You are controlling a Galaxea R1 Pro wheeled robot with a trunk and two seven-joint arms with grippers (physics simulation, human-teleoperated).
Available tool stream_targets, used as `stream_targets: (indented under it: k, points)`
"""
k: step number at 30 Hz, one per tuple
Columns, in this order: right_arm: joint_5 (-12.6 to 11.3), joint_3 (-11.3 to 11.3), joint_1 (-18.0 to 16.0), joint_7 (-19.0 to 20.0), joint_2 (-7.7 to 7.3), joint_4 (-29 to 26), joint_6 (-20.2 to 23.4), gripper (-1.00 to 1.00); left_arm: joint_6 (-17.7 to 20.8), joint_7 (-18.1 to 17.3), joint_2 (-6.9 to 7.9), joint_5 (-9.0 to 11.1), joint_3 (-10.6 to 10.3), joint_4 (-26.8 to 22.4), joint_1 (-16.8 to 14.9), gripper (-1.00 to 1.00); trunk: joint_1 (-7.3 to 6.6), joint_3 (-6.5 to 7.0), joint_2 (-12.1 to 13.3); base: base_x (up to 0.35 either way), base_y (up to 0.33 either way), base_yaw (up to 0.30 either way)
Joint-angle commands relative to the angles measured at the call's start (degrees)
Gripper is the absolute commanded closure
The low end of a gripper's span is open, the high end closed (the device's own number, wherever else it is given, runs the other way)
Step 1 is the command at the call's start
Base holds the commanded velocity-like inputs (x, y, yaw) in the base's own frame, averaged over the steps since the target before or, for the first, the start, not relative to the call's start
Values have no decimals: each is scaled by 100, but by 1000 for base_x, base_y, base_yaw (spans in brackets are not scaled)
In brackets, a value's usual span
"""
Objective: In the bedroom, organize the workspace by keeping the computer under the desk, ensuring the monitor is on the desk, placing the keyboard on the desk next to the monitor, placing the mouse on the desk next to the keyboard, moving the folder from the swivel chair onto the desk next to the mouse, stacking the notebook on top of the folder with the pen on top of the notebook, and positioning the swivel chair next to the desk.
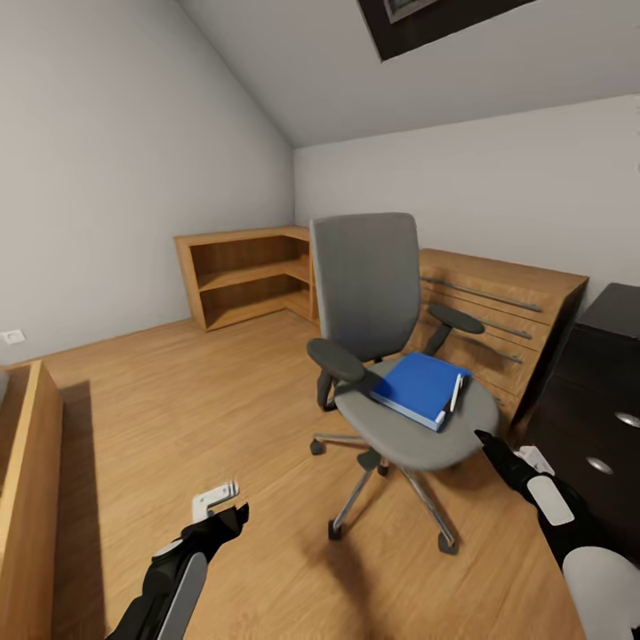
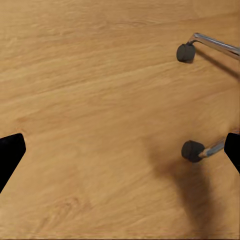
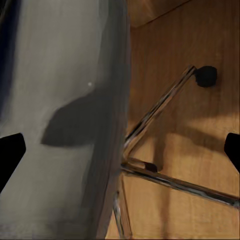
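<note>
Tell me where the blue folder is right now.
In the head view, the folder lies flat on the swivel chair seat, toward its right side, in front of the wooden chest of drawers.

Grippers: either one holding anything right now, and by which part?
Nothing held. Left gripper hangs over bare floor, fingers spread. Right gripper sits at the swivel chair seat edge, fingers apart; the folder lies untouched.

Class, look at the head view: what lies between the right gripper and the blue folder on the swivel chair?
In the head view, only bare grey seat padding of the swivel chair lies between the right gripper, at the seat's edge, and the folder.
</note>
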Motion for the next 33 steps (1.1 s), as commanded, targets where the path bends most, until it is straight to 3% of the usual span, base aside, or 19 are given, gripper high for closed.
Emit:
stream_targets:
  k: [1, 8, 9, 12, 13, 15, 26, 33]
  points:
    - [25, -14, 1, 3, 4, 33, 35, -100, 14, 52, 1, 60, -10, -2, -3, -100, -4, -6, -2, -320, 0, 0]
    - [2, -8, 1, -6, 36, 19, 117, -100, 8, 51, -1, 60, -14, 19, -3, -100, -4, -6, -2, -292, 0, 0]
    - [-2, -21, 1, -5, 93, 13, 379, -100, 8, 51, -1, 59, -18, 20, -3, -100, -4, -6, -2, -226, 0, 0]
    - [-6, -29, 1, -1, 121, 11, 532, -100, 8, 51, -1, 59, -18, 20, -3, -100, -4, -6, -2, -219, 0, 0]
    - [-7, -25, 1, 1, 224, 10, 634, -100, 8, 51, -1, 59, -17, 20, -3, -100, -4, -6, -2, -206, 0, 0]
    - [-7, -6, 1, 4, 268, 10, 847, -100, 8, 51, -1, 60, -13, 20, -3, -100, -4, -6, -2, -141, 0, 0]
    - [2, 35, 1, 22, 569, 10, 869, -100, 8, 51, -2, 57, -82, 22, -3, -100, -4, -6, -2, -10, 0, 0]
    - [10, 37, 1, 22, 612, 10, 869, -100, 4, 51, -1, 52, -97, 21, -3, -100, -4, -6, -2, 222, 0, 0]
